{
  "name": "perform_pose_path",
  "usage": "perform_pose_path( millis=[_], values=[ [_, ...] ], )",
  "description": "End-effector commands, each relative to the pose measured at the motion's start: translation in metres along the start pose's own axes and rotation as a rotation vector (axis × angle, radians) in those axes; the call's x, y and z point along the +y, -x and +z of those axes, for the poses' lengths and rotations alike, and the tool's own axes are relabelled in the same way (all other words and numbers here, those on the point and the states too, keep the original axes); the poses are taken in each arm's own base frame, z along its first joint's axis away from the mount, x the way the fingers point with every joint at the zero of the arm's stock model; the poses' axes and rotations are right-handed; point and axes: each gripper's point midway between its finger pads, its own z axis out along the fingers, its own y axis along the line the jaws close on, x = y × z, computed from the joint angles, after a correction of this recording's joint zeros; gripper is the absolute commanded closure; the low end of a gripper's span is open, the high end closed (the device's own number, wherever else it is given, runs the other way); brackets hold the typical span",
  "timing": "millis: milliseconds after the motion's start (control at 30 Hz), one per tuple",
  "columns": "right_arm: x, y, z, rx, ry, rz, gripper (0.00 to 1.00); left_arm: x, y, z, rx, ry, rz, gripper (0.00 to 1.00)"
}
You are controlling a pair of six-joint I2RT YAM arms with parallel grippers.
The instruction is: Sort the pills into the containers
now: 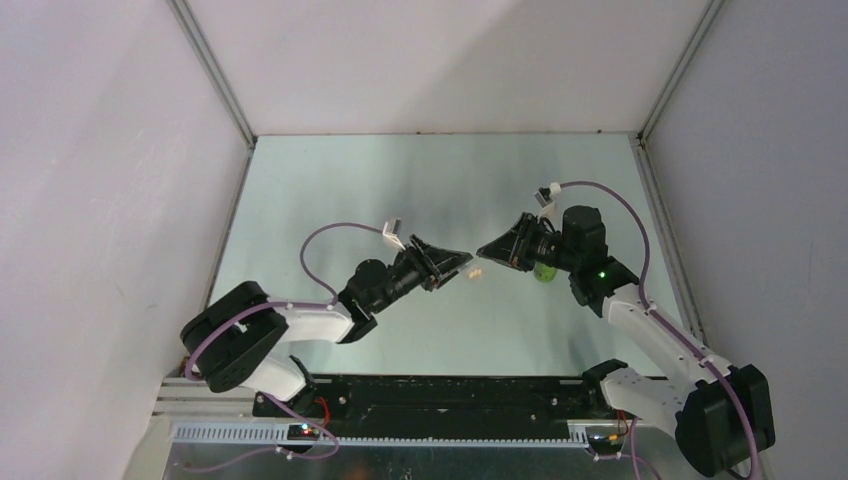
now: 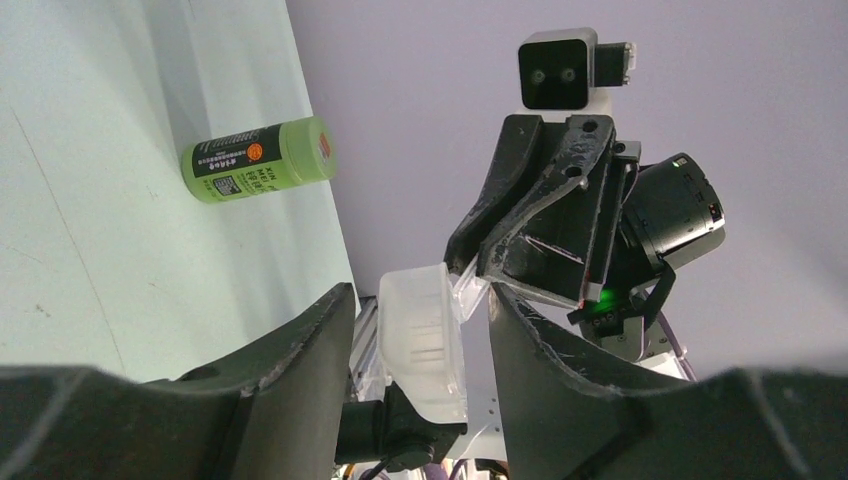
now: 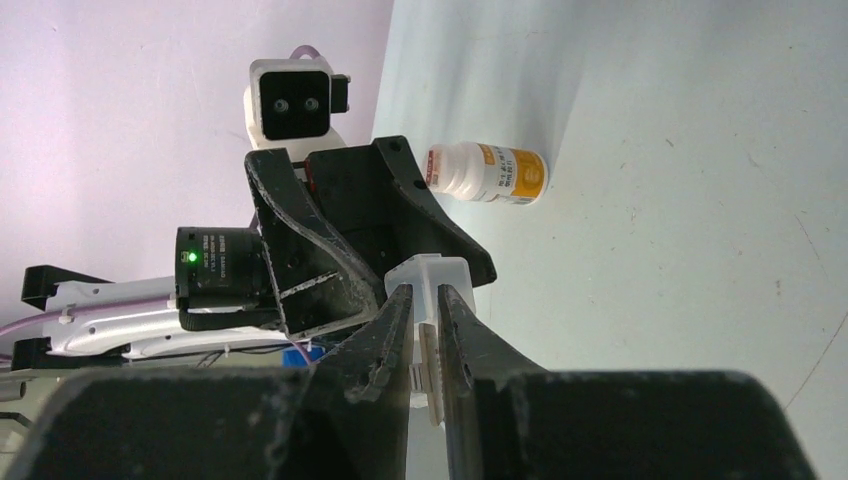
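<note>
The container, a small translucent whitish pill box (image 1: 476, 270), hangs above the table between the two arms. My right gripper (image 3: 427, 292) is shut on a thin flap of the pill box (image 3: 432, 275), and its fingers stand almost together. My left gripper (image 2: 420, 295) is open around the body of the box (image 2: 425, 345), with a narrow gap showing on each side. In the top view the left gripper (image 1: 463, 258) and right gripper (image 1: 485, 250) meet tip to tip. A few light orange pills are in view.
A green bottle (image 2: 258, 160) stands upright on the table, partly under the right arm (image 1: 545, 272). A white and orange bottle (image 3: 490, 172) stands upright beyond the left gripper. White walls enclose the table on three sides.
</note>
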Motion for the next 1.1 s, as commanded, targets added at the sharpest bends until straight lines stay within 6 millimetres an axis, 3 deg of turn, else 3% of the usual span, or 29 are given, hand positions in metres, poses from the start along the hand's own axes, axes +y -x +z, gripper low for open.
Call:
perform_pose_path(
  millis=[0, 300, 367, 600, 733, 800, 867, 933, 1067],
  values=[
    [0.008, 0.01, -0.002, -0.054, 0.028, 0.004, 0.81, -0.006, 0.0, 0.003, -0.019, -0.02, 0.001, 0.45],
    [0.007, 0.012, -0.002, -0.066, 0.022, 0.008, 0.79, -0.003, -0.006, 0.005, -0.013, -0.009, -0.034, 0.49],
    [0.007, 0.011, -0.002, -0.064, 0.023, 0.008, 0.79, -0.002, -0.006, 0.005, -0.017, -0.01, -0.038, 0.54],
    [0.005, 0.008, -0.003, -0.053, 0.016, 0.007, 0.75, -0.004, -0.005, 0.006, -0.022, -0.02, -0.031, 0.86],
    [0.003, 0.006, -0.005, -0.049, 0.006, 0.0, 0.63, -0.005, -0.005, 0.006, -0.023, -0.023, -0.03, 1.0],
    [0.005, 0.007, -0.009, -0.059, 0.003, -0.01, 0.42, -0.008, -0.004, 0.005, -0.026, -0.034, -0.037, 1.0],
    [0.005, 0.01, -0.015, -0.084, -0.009, -0.017, 0.31, -0.009, -0.005, 0.005, -0.021, -0.041, -0.042, 1.0],
    [0.004, 0.014, -0.022, -0.114, -0.026, -0.013, 0.26, -0.013, -0.005, 0.005, -0.015, -0.052, -0.041, 1.0],
    [-0.002, 0.03, -0.041, -0.212, -0.08, 0.022, 0.26, -0.02, -0.005, 0.004, -0.015, -0.072, -0.04, 1.0]
  ],
)
